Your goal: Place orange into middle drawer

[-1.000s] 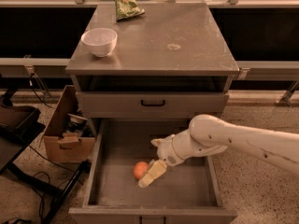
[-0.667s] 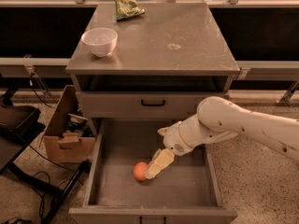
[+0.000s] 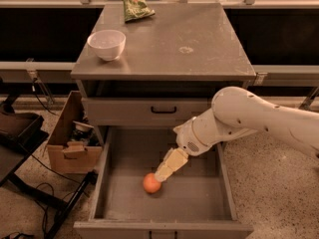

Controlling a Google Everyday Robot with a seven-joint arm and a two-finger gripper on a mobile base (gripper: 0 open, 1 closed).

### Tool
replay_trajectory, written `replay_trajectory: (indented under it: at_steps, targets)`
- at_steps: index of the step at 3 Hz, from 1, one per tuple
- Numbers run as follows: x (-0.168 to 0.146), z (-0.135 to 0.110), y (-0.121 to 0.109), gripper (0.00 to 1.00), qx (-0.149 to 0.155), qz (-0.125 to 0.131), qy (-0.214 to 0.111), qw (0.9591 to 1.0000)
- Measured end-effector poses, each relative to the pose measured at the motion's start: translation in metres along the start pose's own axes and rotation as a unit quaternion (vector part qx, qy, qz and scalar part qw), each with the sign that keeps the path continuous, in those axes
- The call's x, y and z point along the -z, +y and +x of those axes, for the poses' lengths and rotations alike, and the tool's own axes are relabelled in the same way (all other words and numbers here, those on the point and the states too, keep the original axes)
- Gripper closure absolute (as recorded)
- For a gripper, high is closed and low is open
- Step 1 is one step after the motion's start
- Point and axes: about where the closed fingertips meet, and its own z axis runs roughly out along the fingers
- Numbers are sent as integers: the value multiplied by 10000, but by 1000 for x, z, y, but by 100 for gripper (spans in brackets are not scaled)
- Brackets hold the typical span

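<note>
The orange lies on the grey floor of the open middle drawer, left of the floor's centre. My gripper reaches down into the drawer from the right. Its cream tip sits at the orange's upper right side, held above it, not touching it. The white arm crosses over the drawer's right wall. The drawer above is closed and shows only its flat front with a black handle.
A white bowl and a green snack bag sit on the cabinet top. A cardboard box with clutter stands on the floor left of the cabinet, beside black equipment legs and cables.
The arm has risen and drawn back to the right, with the gripper lifting clearly. The orange has stayed in the same spot on the drawer floor.
</note>
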Motion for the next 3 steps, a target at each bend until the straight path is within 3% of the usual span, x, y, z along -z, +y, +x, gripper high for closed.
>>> replay_trajectory:
  at_steps: [1, 2, 3]
  targets:
    - [62, -14, -23, 0, 58, 397, 320, 9987]
    - [118, -14, -40, 0, -38, 744, 707, 9947]
    - [152, 2, -42, 0, 1, 740, 1389, 9875]
